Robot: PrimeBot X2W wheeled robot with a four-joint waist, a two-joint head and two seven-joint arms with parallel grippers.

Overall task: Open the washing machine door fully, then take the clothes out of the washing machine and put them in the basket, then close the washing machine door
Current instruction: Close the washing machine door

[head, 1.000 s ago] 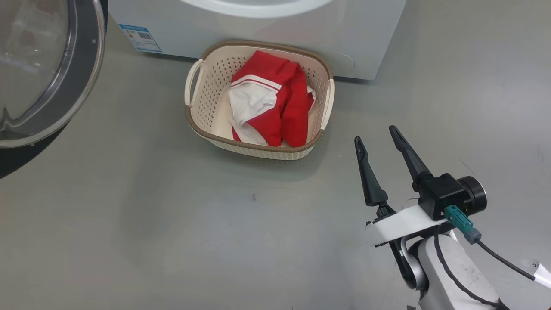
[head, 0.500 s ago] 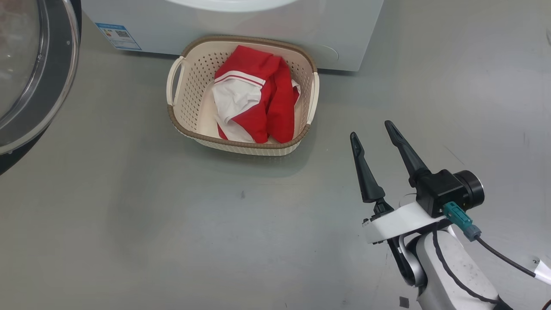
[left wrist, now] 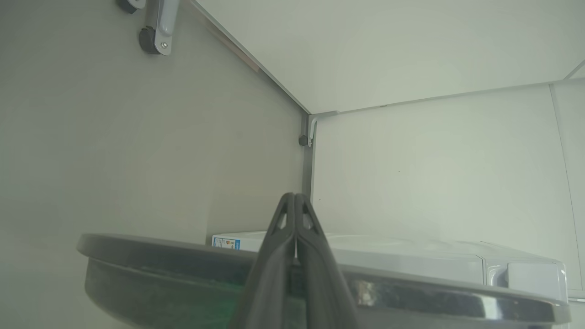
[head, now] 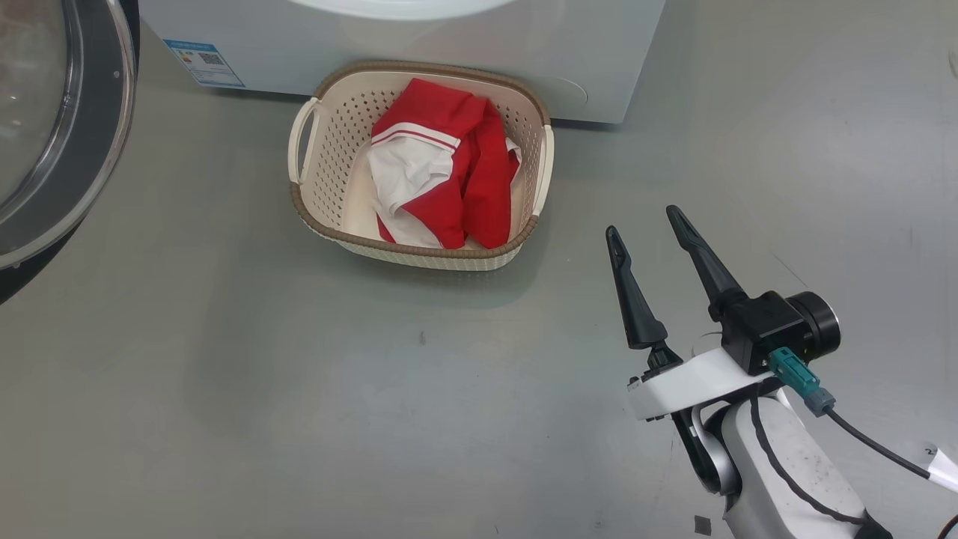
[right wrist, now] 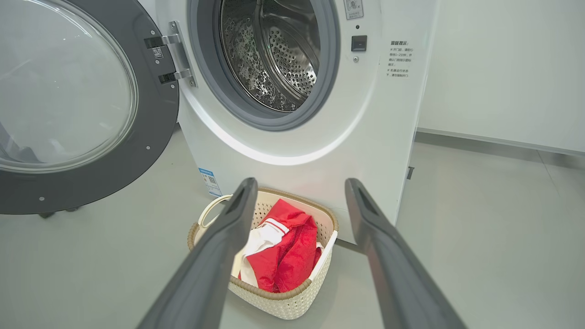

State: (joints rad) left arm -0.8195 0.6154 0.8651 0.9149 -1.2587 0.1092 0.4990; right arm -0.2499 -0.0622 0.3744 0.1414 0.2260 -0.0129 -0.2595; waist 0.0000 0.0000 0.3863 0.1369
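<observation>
The right fingers (head: 632, 299) stand wide apart with nothing between them, held above the grey floor (head: 299, 389) and pointing toward the washing machine; in the right wrist view they frame the basket (right wrist: 283, 297) between them. A teal connector (head: 793, 374) with a dark cable plugs into the camera block behind them. The left fingers (left wrist: 276, 265) are pressed together tip to tip and hold nothing. In the left wrist view they rise in front of the dark curved edge of the washing machine door (left wrist: 160, 265), and whether they touch it cannot be told. The basket sits on the floor just in front of the foot of the washing machine (head: 449, 45), ahead and to the left of the right fingers and well apart from them. The clothes (head: 449, 180) lie bunched inside it, red folds over a white panel, with a striped trim on top. A small blue label (head: 203, 63) sits on the machine's lower front, left of the basket. The door stands swung open to the left on its hinge (right wrist: 176, 59), its glass bowl facing outward, and the steel drum (right wrist: 274, 55) shows through the grey seal (right wrist: 329, 82) of the round opening.
</observation>
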